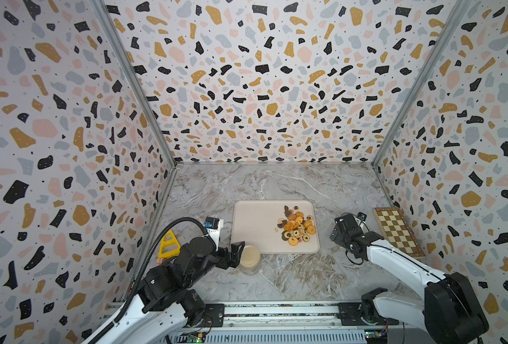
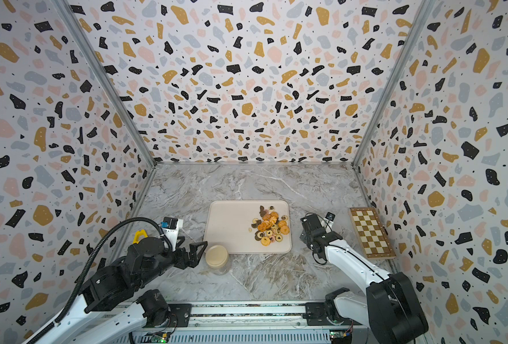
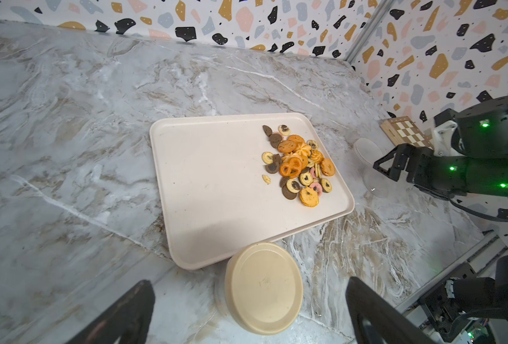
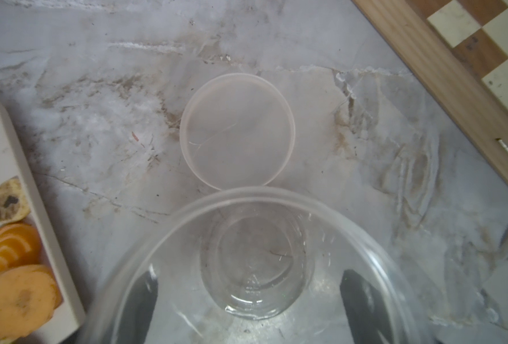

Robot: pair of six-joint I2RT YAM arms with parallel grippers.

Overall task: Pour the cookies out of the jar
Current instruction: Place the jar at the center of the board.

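The cookies lie on the tray; the clear jar looks empty, so pouring seems done. The left gripper has its jaws apart. The right gripper straddles the jar, and I cannot tell whether it grips.

Marble-patterned table, enclosed on three sides by terrazzo-print walls. Near its centre lies a cream rectangular tray with rounded corners. Just beside the tray's near left corner stands an upright clear container with a beige lid. A wooden chessboard lies flat along the right wall. By the left wall is a yellow triangular piece.
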